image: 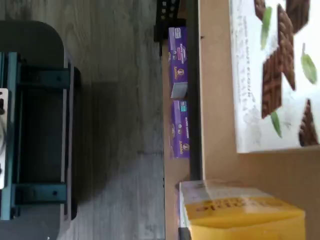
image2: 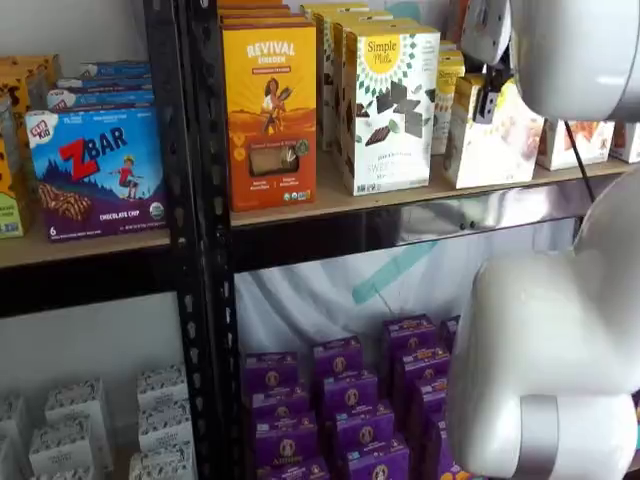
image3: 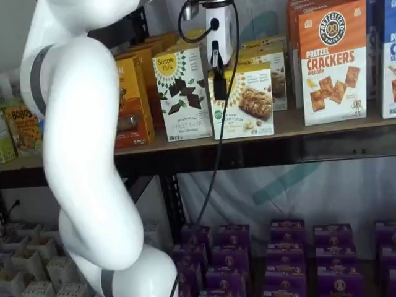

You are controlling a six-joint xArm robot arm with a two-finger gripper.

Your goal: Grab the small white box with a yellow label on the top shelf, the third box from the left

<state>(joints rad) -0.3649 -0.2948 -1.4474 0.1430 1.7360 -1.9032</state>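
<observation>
1. I see the gripper [image3: 219, 83] hanging in front of the small white box [image3: 247, 102]; whether its fingers are parted or closed I cannot tell.
2. That box stands on the top shelf [image3: 309, 127], at three o'clock of the Sweet Thins box [image3: 182, 93].
3. Pretzel Crackers box [image3: 332, 62] stands further toward three o'clock.
</observation>
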